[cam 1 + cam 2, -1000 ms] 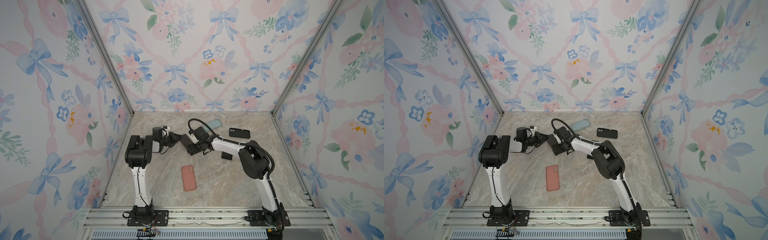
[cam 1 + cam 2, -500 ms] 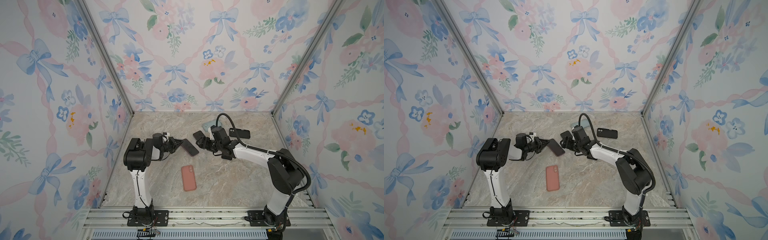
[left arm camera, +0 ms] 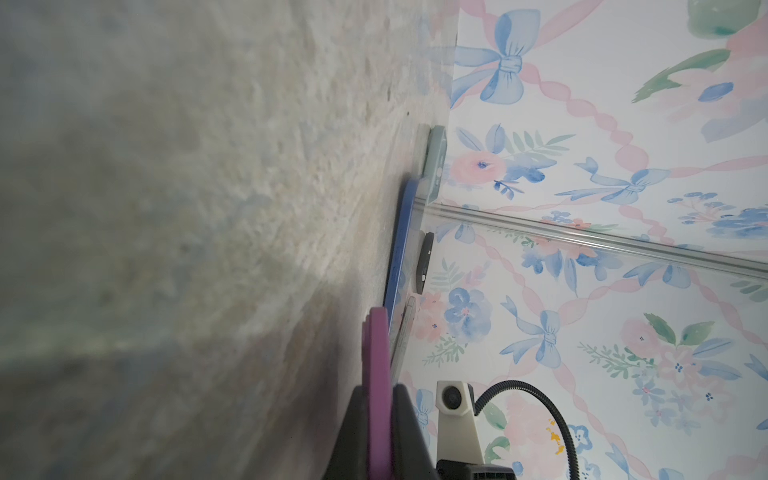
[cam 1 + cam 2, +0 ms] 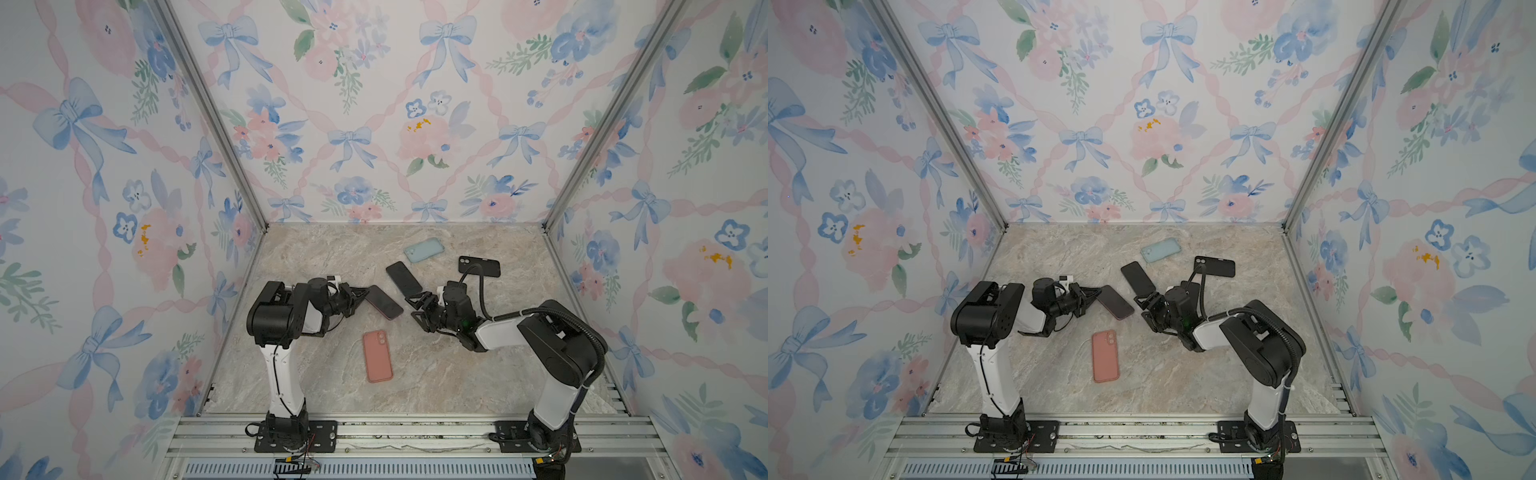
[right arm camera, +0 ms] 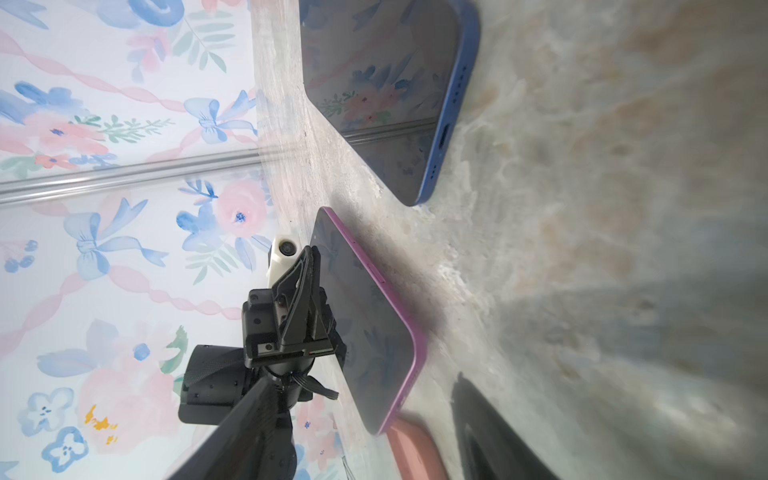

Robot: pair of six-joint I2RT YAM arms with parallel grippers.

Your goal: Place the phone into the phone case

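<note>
- Right gripper (image 4: 417, 311) has drawn back rightward, jaws apart, empty.
- Pink case (image 4: 377, 356) lies nearest, centre.
- Left gripper (image 4: 365, 293) clamps purple phone (image 4: 384, 302) mid-table; wrist views alone show its purple edge (image 3: 377, 365).
- Blue phone (image 4: 404, 277) lies beyond; mint case (image 4: 424, 250), black case (image 4: 478, 266) farthest.

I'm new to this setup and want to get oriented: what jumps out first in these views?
The floral wallpaper with blue bows on all three walls hits first. Next, mid-table, the left end effector clamps a purple phone by one end over the marble tabletop. Around it lie a blue phone, a coral case nearer the front, and a mint case and a black case toward the back wall.
</note>
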